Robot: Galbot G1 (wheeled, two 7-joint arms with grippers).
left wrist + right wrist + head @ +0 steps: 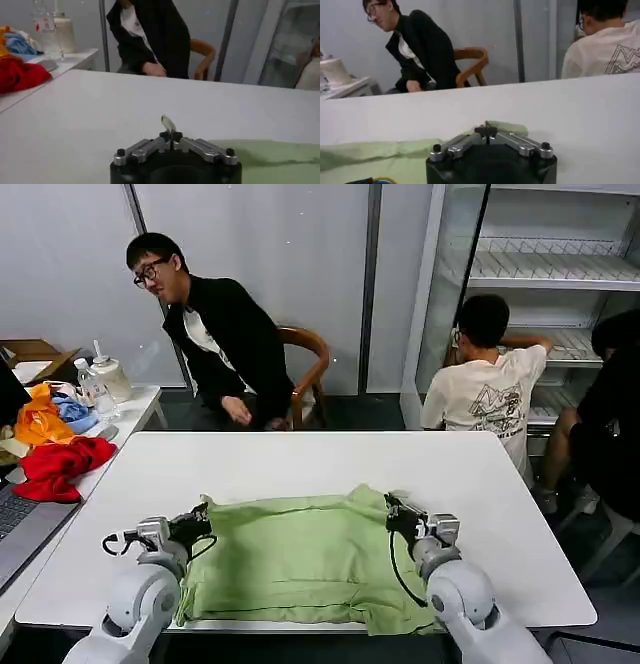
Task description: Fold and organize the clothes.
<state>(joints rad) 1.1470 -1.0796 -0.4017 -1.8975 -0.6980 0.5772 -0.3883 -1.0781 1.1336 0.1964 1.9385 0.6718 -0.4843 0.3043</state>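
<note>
The light green shirt [300,559] lies spread on the white table [300,459], at its near edge, between the two arms. The left gripper [203,514] is pinched closed on the shirt's far left corner, and the right gripper [391,508] is pinched closed on its far right corner, both a little above the tabletop.

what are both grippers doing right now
Left gripper: closed, pinching the green shirt at its corner.
Right gripper: closed on the shirt's other corner.
</note>
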